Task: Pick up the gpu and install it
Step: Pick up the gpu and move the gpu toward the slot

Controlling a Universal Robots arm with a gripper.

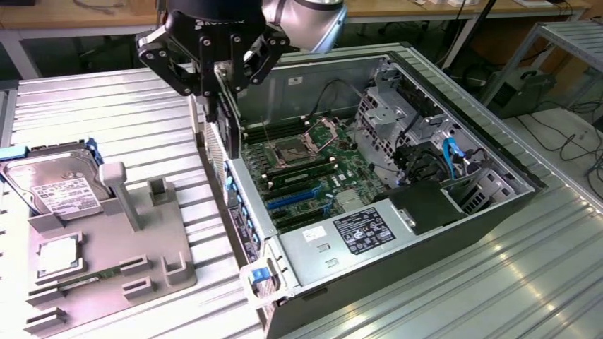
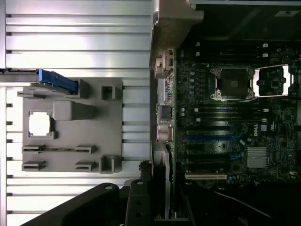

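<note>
GPU point(image 1: 222, 134) clamped upright in gripper point(image 1: 219, 83), hanging below, over case point(image 1: 424, 282) edge.

The gpu point(image 1: 224, 121) was black, its bracket point(image 1: 210, 138) pale; the motherboard point(image 1: 320, 173) green with blue slots point(image 1: 292, 200); the counter point(image 1: 113, 113) ribbed silver.

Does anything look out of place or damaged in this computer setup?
Nothing looks damaged. One oddity: the CPU socket on the motherboard has its retention frame flipped open. The gpu hangs upright in the gripper over the rear edge of the case.
</note>
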